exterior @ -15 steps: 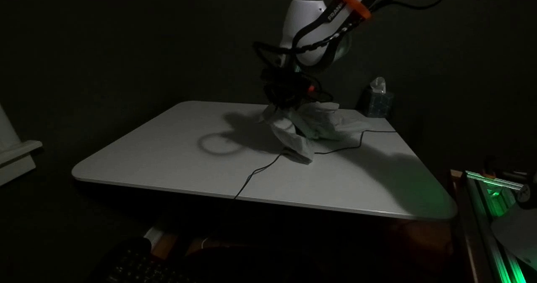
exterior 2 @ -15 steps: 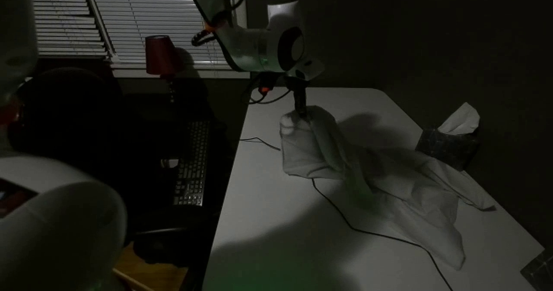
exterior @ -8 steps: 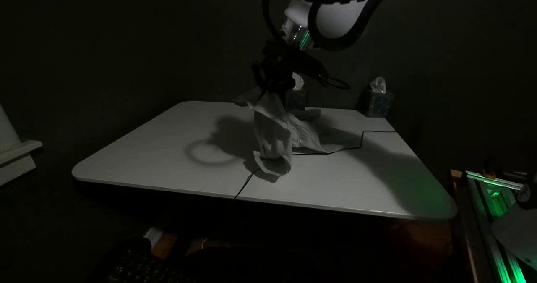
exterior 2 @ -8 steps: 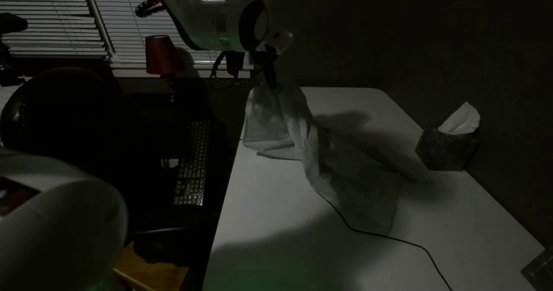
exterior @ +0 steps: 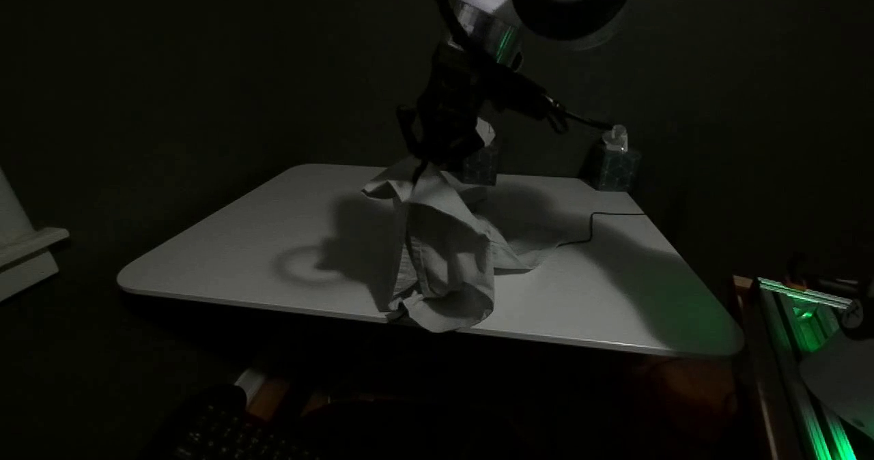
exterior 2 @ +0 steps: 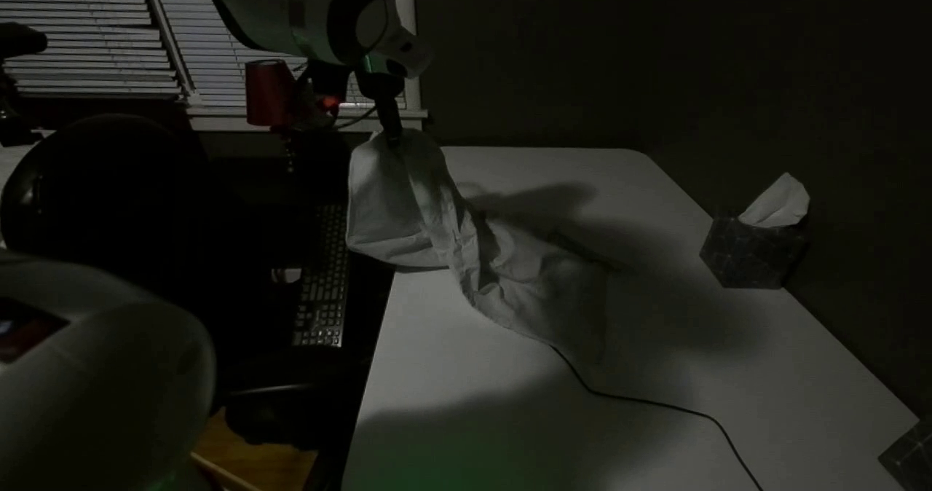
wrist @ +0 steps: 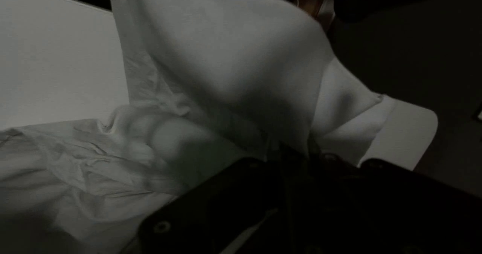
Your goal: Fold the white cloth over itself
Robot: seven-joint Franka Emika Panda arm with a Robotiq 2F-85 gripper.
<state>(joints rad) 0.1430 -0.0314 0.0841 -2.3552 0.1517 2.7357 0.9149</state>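
A dark gripper point(exterior 2: 394, 141) pinched the white cloth point(exterior 2: 459, 243), holding one part up off the table point(exterior 2: 437, 360), likely to fold it over the rest.

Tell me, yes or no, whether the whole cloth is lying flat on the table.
No, in an exterior view the gripper holds part of the cloth up above the table.

Wrist view, close, seemingly overlooks cloth point(wrist: 226, 61).
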